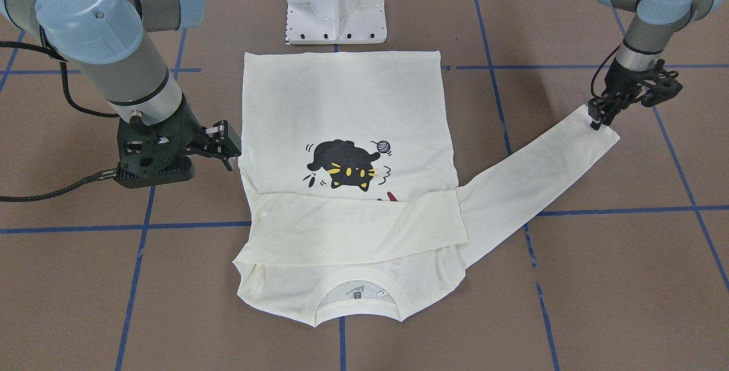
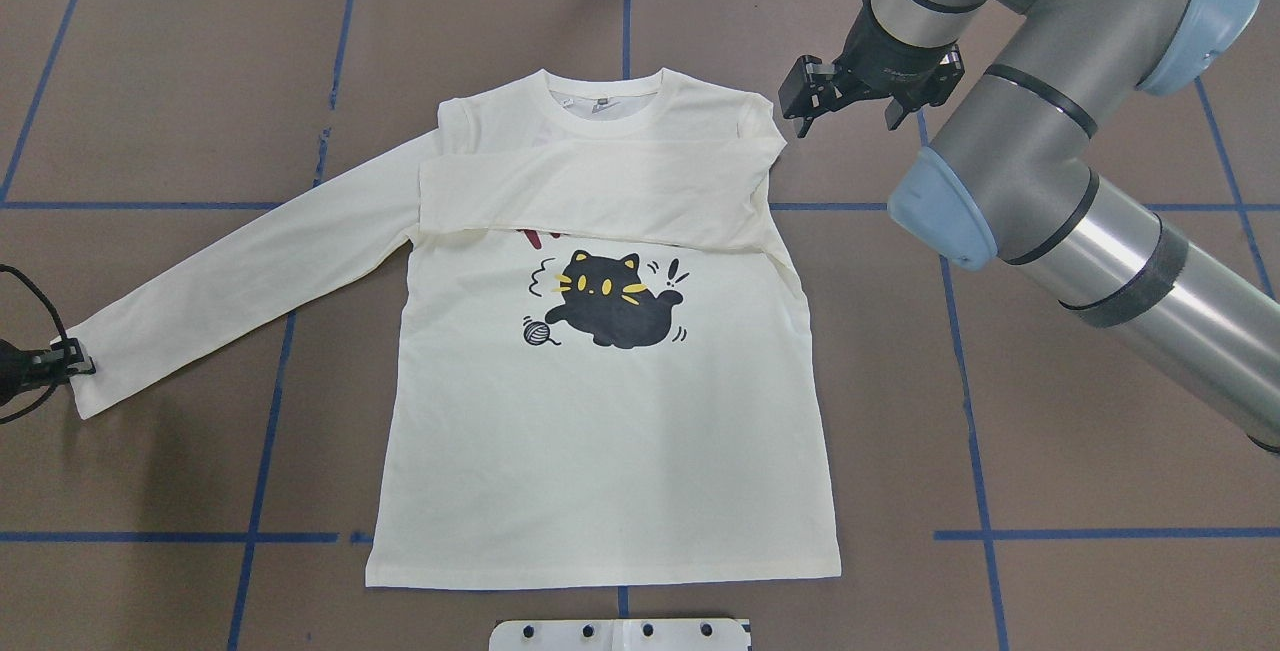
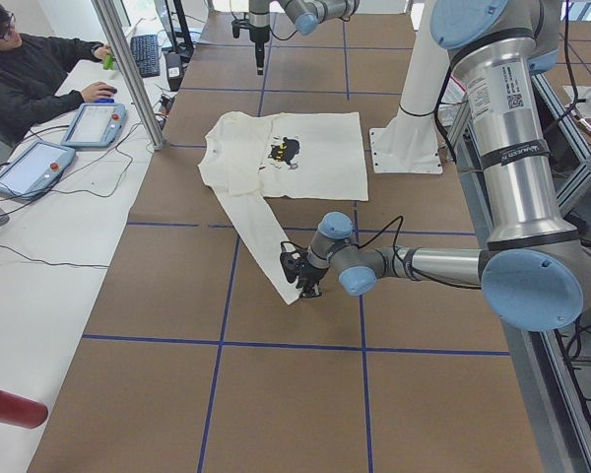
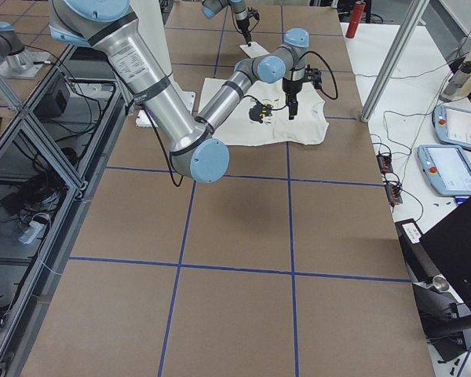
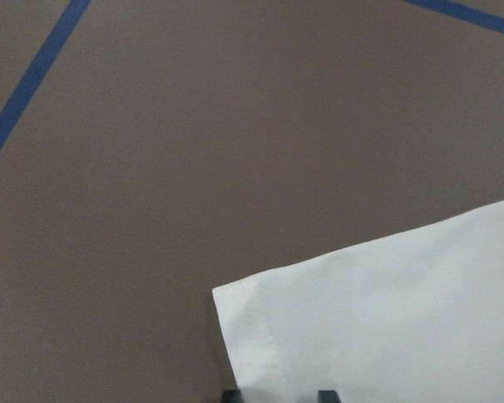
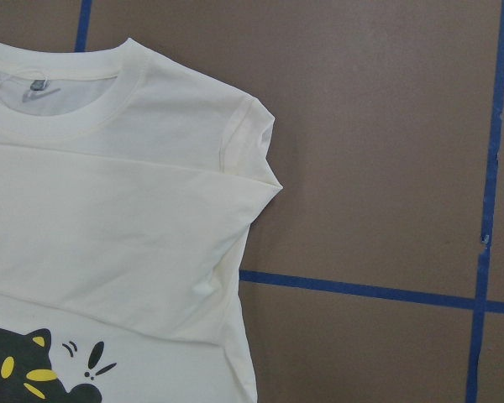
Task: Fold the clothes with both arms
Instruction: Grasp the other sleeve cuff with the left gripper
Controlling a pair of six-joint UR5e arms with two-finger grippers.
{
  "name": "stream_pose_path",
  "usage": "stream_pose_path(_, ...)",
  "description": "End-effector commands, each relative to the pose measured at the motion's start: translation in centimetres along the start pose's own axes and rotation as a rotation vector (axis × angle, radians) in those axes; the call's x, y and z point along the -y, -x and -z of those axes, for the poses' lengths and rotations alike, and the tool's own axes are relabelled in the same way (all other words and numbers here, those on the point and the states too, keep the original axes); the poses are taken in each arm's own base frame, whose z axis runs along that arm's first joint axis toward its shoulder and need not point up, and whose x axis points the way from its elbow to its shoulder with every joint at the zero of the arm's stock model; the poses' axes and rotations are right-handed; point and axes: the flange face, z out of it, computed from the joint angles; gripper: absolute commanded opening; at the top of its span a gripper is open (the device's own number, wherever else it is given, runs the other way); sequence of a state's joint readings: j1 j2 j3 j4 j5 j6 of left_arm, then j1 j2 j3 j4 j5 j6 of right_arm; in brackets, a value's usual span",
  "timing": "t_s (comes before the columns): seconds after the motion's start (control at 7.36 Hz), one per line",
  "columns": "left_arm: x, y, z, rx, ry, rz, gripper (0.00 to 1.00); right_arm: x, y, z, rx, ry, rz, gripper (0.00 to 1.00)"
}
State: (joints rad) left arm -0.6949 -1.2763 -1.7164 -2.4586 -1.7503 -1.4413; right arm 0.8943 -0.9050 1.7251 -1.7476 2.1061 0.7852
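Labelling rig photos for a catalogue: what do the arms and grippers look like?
The left arm and right arm are silver-grey jointed tubes with light-blue caps, trailing black cables. The left gripper and right gripper are black, two-fingered.

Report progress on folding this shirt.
Done: the sleeve on the robot's right lies folded across the T-shirt chest. In hand: the left gripper sits at the cuff of the other sleeve, stretched out flat; its grip is unclear. The right gripper hangs open beside the shoulder. Left: that sleeve, then the body fold.
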Motion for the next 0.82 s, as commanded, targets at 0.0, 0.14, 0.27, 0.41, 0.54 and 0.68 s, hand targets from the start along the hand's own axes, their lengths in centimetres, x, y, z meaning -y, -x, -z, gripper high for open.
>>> stream_pose_path(0.0, 0.0, 0.01, -0.01, 0.001, 0.0, 0.001, 0.43, -0.09, 0.07, 0.19, 0.001, -0.001, 0.001, 1.0)
stream_pose_path(0.14, 0.0, 0.08, -0.08, 0.004, 0.001, -0.005, 0.68, -0.04, 0.0, 0.25, 0.001, -0.003, 0.0, 1.0)
stream_pose_path(0.27, -0.07, 0.17, -0.11, 0.007, 0.002, -0.007, 0.85, -0.04, 0.0, 0.25, 0.001, -0.003, 0.0, 1.0)
stream_pose_path(0.41, -0.05, 0.22, -0.16, 0.012, 0.001, -0.006, 0.99, -0.04, 0.0, 0.25, 0.001, -0.003, 0.0, 1.0)
stream_pose_path(0.54, -0.03, 0.29, -0.21, 0.018, 0.0, -0.005, 0.99, -0.04, 0.0, 0.25, 0.001, -0.003, 0.0, 1.0)
stream_pose_path(0.68, -0.03, 0.35, -0.27, 0.019, 0.001, -0.005, 0.99, -0.04, 0.0, 0.25, 0.001, -0.003, 0.0, 1.0)
